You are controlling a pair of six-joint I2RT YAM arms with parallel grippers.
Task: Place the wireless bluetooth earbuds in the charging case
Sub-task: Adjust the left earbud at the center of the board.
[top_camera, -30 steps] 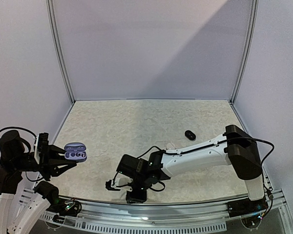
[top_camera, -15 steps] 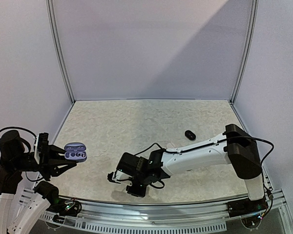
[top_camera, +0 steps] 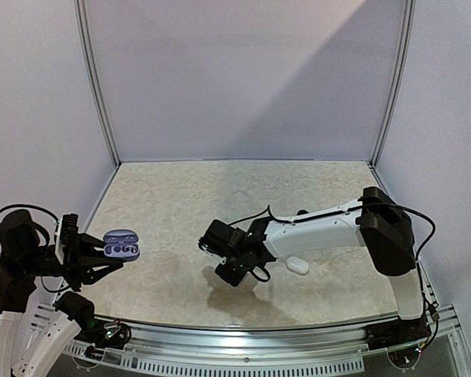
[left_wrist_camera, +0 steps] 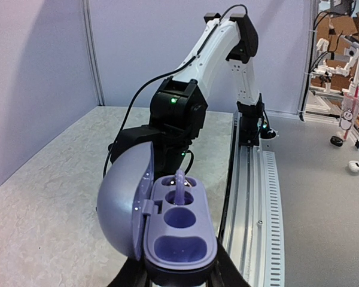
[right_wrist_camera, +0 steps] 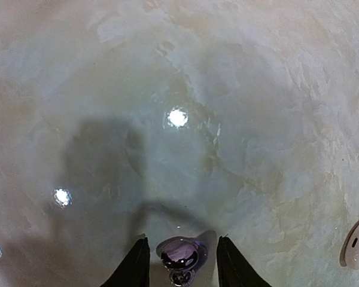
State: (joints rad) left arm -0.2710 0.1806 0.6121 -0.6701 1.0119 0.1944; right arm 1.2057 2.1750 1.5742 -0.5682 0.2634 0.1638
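Note:
My left gripper (top_camera: 94,255) is at the left edge, shut on the base of the lavender charging case (top_camera: 121,246). The case (left_wrist_camera: 179,233) is held with its lid (left_wrist_camera: 124,200) swung open to the back. One lavender earbud (left_wrist_camera: 180,188) sits in a far slot with its stem up, and the nearer slots are empty. My right gripper (top_camera: 226,275) hangs above the table's middle. In its wrist view a glossy lavender earbud (right_wrist_camera: 180,256) sits between the black fingers (right_wrist_camera: 134,266), on the table, and the right gripper (right_wrist_camera: 180,263) is not yet shut on it.
A white oval object (top_camera: 297,265) lies on the table under the right forearm, and shows as a white oval object (right_wrist_camera: 356,244) at the right edge of the right wrist view. The metal rail (left_wrist_camera: 257,197) runs along the near table edge.
The right arm has moved away from the near edge and drawn back toward the table's middle. Its forearm now covers the small black object and uncovers the white one. The left arm has not moved.

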